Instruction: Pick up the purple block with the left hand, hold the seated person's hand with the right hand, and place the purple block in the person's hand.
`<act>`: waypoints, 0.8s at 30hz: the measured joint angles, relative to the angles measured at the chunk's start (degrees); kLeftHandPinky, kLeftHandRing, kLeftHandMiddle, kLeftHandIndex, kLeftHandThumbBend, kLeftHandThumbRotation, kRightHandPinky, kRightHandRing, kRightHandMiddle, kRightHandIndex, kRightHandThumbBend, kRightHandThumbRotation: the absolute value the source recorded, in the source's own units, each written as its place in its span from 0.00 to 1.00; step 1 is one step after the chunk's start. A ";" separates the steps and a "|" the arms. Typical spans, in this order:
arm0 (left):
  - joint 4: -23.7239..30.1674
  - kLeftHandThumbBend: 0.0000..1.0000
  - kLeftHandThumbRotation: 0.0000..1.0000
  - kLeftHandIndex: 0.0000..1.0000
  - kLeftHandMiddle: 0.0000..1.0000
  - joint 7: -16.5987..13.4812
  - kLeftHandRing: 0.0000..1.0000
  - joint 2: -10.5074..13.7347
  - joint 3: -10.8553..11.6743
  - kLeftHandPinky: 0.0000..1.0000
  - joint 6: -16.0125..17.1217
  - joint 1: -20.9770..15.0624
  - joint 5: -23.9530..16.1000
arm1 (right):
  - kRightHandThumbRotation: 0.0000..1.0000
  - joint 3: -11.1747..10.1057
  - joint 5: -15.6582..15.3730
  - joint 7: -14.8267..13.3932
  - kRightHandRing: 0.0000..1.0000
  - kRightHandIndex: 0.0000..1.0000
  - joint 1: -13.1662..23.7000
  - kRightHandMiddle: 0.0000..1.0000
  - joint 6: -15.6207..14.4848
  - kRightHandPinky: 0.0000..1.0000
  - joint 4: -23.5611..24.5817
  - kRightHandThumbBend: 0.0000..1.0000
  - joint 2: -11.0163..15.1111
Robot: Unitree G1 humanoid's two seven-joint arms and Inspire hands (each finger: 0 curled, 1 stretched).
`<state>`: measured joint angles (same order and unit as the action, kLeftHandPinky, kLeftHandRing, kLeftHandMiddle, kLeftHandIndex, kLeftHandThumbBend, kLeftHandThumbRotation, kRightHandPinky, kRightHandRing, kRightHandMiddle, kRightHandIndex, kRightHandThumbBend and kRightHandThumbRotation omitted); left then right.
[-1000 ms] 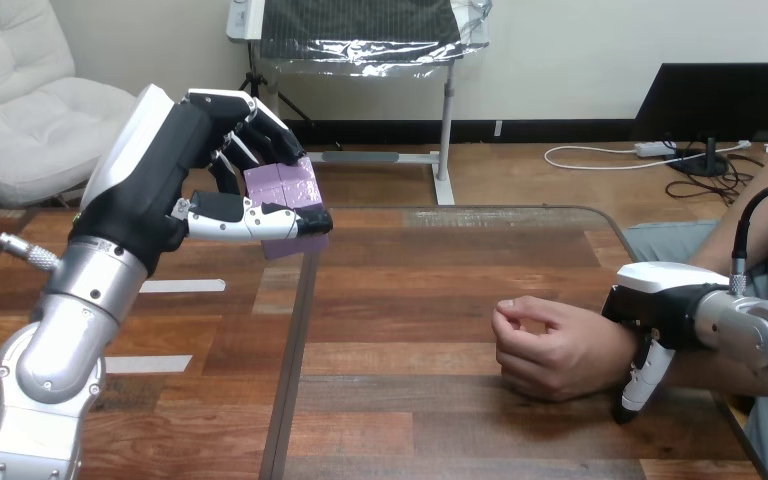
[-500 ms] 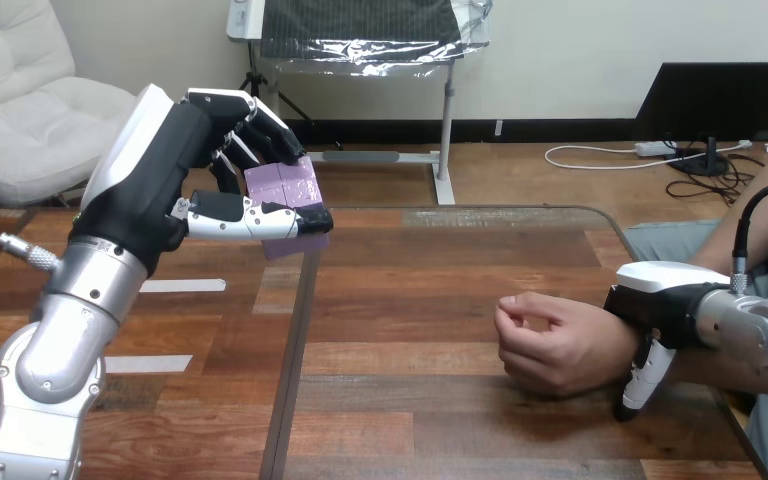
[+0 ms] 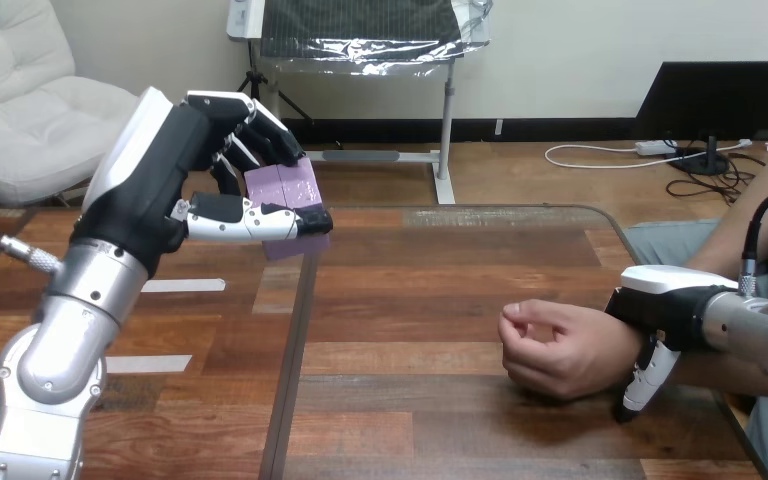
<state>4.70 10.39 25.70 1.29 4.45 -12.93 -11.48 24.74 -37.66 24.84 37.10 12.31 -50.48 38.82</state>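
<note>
My left hand (image 3: 185, 180) is up in the air over the left part of the bench (image 3: 410, 400). Its fingers and thumb are bent round the purple block (image 3: 285, 190) and pinch it. The thumb lies along the side of the block nearest me, and the fingers come down on it from the top and the far side. The block is off the bench and does not touch the wood. It is up high on the left, well apart from the person's hand (image 3: 555, 345). The person's hand rests on the bench on the right side, and its fingers are curled in, a bit like a loose fist. It holds nothing that I can see. My right hand (image 3: 665, 300) comes in from the right and lies over the person's wrist, touching it, with its white back facing up. I cannot tell if my right hand is gripping the wrist or just lying on it.
</note>
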 measured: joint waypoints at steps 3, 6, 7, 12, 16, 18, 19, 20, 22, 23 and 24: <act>-1.04 0.62 0.00 0.43 0.41 0.00 0.34 -0.31 -0.02 0.26 0.44 -0.02 0.23 | 0.04 -0.29 0.80 0.43 0.38 0.49 -0.05 0.47 0.01 0.28 0.00 0.81 0.04; -2.18 0.62 0.00 0.43 0.41 0.00 0.34 -0.88 -0.05 0.26 0.67 -0.11 0.55 | 0.04 -0.64 1.54 0.88 0.38 0.49 -0.05 0.47 -0.01 0.28 0.01 0.81 0.06; -2.57 0.63 0.00 0.44 0.41 0.00 0.34 -1.16 -0.07 0.27 0.67 -0.15 0.66 | 0.05 -0.80 1.84 1.09 0.38 0.48 -0.05 0.47 -0.01 0.28 0.01 0.81 0.09; -4.30 0.63 0.00 0.44 0.42 0.00 0.36 -2.28 -0.33 0.28 0.67 -0.22 0.78 | 0.04 -1.54 3.14 1.53 0.36 0.47 -0.07 0.45 0.32 0.27 0.07 0.82 0.26; -5.89 0.63 0.00 0.45 0.43 0.00 0.37 -3.13 -0.52 0.29 0.65 -0.32 0.94 | 0.04 -2.51 4.37 1.64 0.37 0.47 -0.12 0.45 0.89 0.28 0.23 0.82 0.40; -6.74 0.63 0.00 0.45 0.43 0.00 0.38 -3.60 -0.55 0.30 0.56 -0.46 1.11 | 0.04 -2.84 4.89 1.74 0.38 0.46 -0.12 0.46 1.09 0.30 0.39 0.81 0.51; -7.13 0.63 0.00 0.45 0.44 0.00 0.38 -3.88 -0.59 0.30 0.42 -0.55 1.27 | 0.04 -2.96 5.18 1.82 0.39 0.46 -0.12 0.46 1.15 0.30 0.53 0.81 0.60; -7.54 0.63 0.00 0.45 0.44 0.00 0.38 -4.17 -0.65 0.30 0.19 -0.66 1.42 | 0.05 -3.07 5.46 1.90 0.39 0.46 -0.12 0.46 1.22 0.30 0.71 0.81 0.71; -8.16 0.63 0.00 0.45 0.44 0.00 0.38 -4.56 -0.78 0.30 0.00 -0.79 1.45 | 0.05 -3.21 5.90 2.05 0.40 0.46 -0.12 0.47 1.32 0.31 1.02 0.81 0.89; -8.59 0.63 0.00 0.45 0.44 0.00 0.38 -4.74 -0.87 0.30 -0.01 -0.91 1.45 | 0.05 -3.28 6.12 2.16 0.40 0.46 -0.12 0.47 1.36 0.31 1.22 0.80 0.99; -9.02 0.62 0.00 0.45 0.44 0.00 0.38 -4.92 -0.97 0.30 -0.02 -1.03 1.44 | 0.06 -3.35 6.30 2.25 0.40 0.46 -0.12 0.47 1.39 0.31 1.46 0.80 1.09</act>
<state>-4.32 10.39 20.79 0.32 4.44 -13.96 -10.05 21.39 -31.37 27.09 36.98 13.69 -49.02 39.91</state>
